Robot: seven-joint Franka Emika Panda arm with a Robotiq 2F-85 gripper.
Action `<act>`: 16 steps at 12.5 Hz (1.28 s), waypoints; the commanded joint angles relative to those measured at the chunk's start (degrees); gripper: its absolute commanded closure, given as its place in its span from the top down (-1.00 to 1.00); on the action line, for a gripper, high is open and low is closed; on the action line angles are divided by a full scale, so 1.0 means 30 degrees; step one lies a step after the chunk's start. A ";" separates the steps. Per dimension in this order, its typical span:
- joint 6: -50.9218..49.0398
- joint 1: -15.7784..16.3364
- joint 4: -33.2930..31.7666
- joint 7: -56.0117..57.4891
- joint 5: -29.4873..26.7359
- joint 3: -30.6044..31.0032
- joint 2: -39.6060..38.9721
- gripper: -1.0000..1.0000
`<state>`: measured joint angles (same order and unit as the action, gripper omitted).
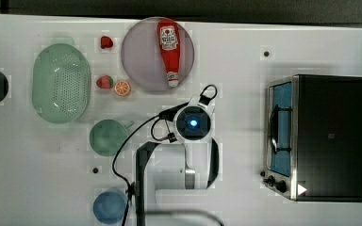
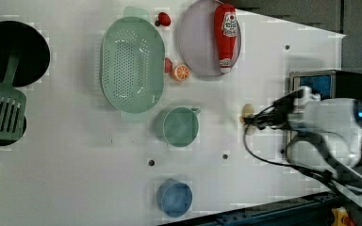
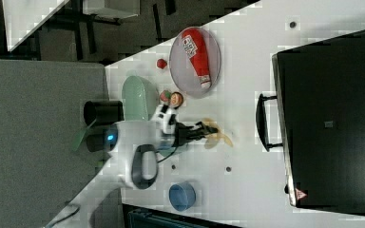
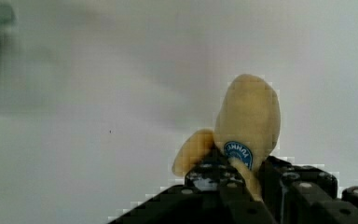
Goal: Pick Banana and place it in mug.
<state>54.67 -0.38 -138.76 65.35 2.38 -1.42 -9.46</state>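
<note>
Banana (image 4: 249, 116) between tool (image 4: 235, 175) fingers

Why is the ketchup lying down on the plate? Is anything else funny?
The ketchup bottle lies flat on the purple plate, not standing upright. Otherwise nothing stands out: the gripper pinches the banana.

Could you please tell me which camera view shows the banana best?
The wrist view: the banana is large and close, between the end effector's fingers. The right view shows its splayed ends; the left view shows a small pale bit beside the end effector.
</note>
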 commanded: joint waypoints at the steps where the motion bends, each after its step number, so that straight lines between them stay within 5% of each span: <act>1: -0.2851 -0.0438 0.1998 0.0415 -0.0268 -0.0725 0.3607 -0.57; 6: -1.1607 -0.0041 0.5189 -0.3830 -0.0271 0.0245 0.6805 -0.57; 16: -1.1440 0.0691 0.5117 -1.7032 -0.1657 0.7162 0.6183 -0.57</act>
<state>20.60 1.61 -123.99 27.39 -2.46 19.96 8.66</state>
